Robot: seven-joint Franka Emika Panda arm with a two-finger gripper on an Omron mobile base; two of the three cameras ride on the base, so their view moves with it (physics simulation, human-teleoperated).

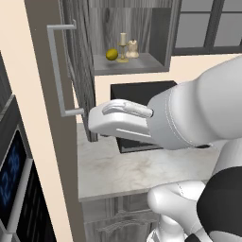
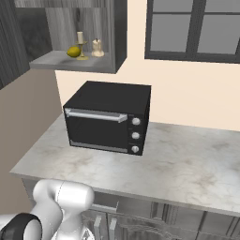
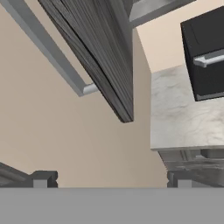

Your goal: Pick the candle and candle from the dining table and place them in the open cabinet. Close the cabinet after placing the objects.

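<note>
Both candles stand on the shelf of the open cabinet [image 1: 142, 64]: the thin candle [image 1: 123, 38] on its gold holder, the squat candle [image 1: 133, 47] just right of it. The right base view shows the same thin candle [image 2: 80, 37] and squat candle [image 2: 97, 46] in the cabinet [image 2: 70, 64]. The dark wood-grain cabinet door [image 1: 80, 66] stands swung open, with its silver bar handle [image 1: 56, 71] on the outer face. My gripper [image 3: 112, 179] is open and holds nothing. It sits below the door's lower corner [image 3: 124, 116], near the handle [image 3: 52, 52]. The dining table is out of view.
A small yellow lemon [image 1: 111, 54] lies on the shelf left of the candles. A black oven [image 2: 110, 117] sits on the marble counter [image 2: 187, 164] under the cabinet. A window [image 2: 197, 28] is at the right. A tall beige panel [image 1: 52, 156] stands left of the door.
</note>
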